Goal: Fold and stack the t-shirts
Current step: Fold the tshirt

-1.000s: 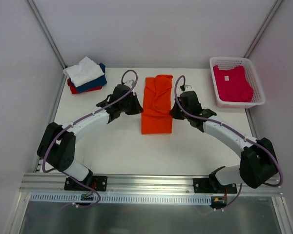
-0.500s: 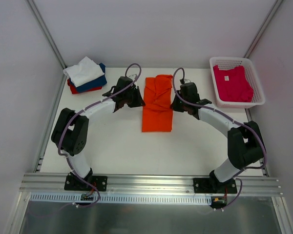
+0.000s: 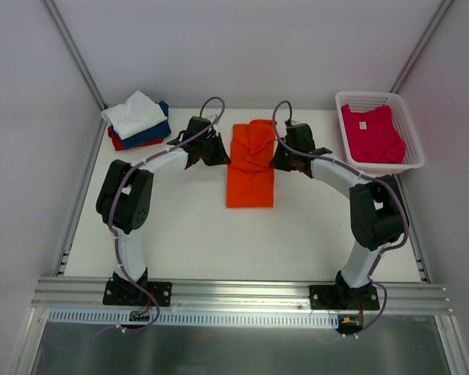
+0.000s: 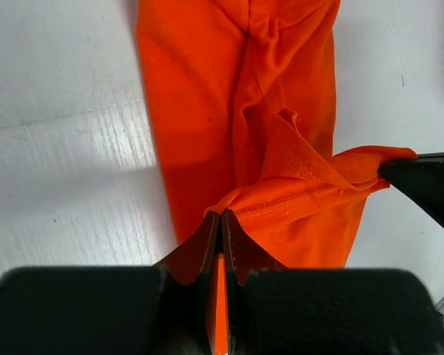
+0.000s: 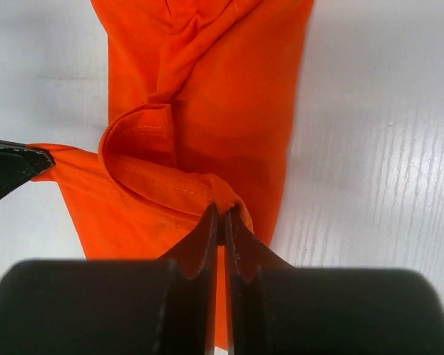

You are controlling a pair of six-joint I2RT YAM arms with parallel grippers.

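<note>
The orange t-shirt (image 3: 251, 168) lies mid-table, with bare white table (image 3: 187, 234) on its near side. Midway along it your left gripper (image 4: 221, 222) and right gripper (image 5: 221, 216) each pinch a raised side edge. Farther back: folded stack (image 3: 137, 121) left, basket (image 3: 413, 144) with pink t-shirt (image 3: 371, 134) right, walls (image 3: 258, 55) close.

Table (image 3: 187, 234) — orange t-shirt (image 3: 250, 186), stack (image 3: 137, 119), basket (image 3: 383, 166)

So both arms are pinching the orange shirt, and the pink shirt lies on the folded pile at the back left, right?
Not quite. The top view shows the pink shirt lying in the white basket at the back right, not on the folded pile. The left fingers and right fingers do pinch the orange shirt.
</note>
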